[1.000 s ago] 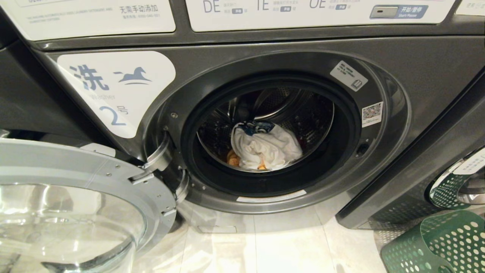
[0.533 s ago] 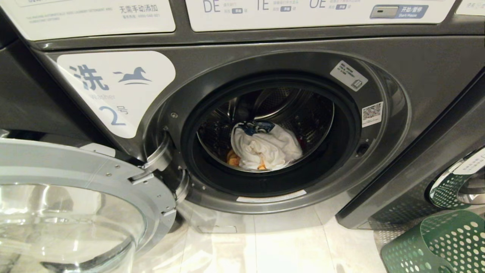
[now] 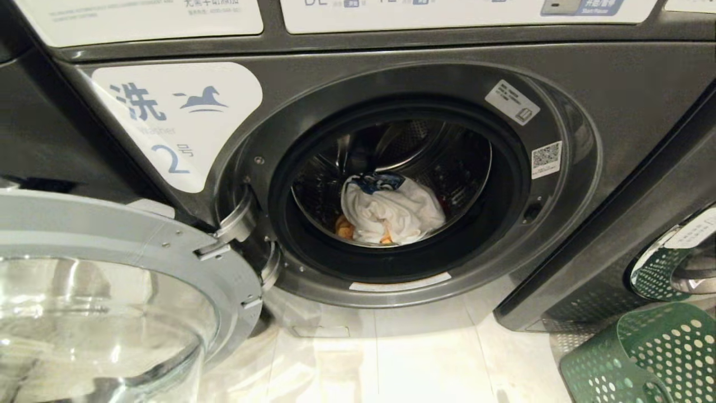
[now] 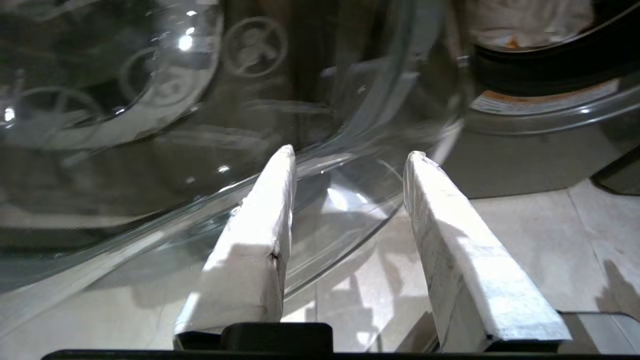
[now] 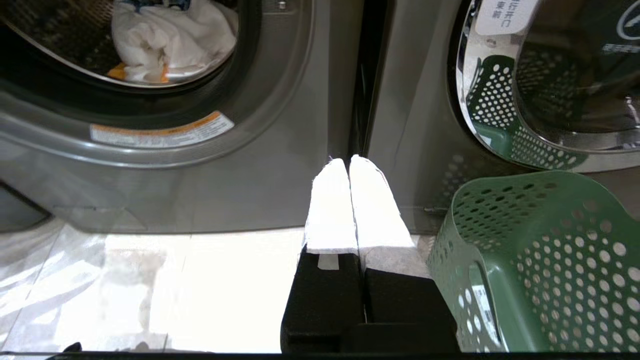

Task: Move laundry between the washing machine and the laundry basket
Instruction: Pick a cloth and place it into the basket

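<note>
Facing outward, washing machine (image 3: pixel 391 184) mouth (door (image 3: pixel 112 291) open).

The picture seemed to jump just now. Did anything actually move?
Only the head camera: the whole view slid up slightly, so it looks a bit lower. The white laundry stays in the washing machine drum, the door stays open, the green basket stays at right. Nothing grasped or released.

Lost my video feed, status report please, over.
Left gripper open, empty; right gripper shut, empty. White laundry in drum, green basket right. Open door left, nothing blocking.
</note>
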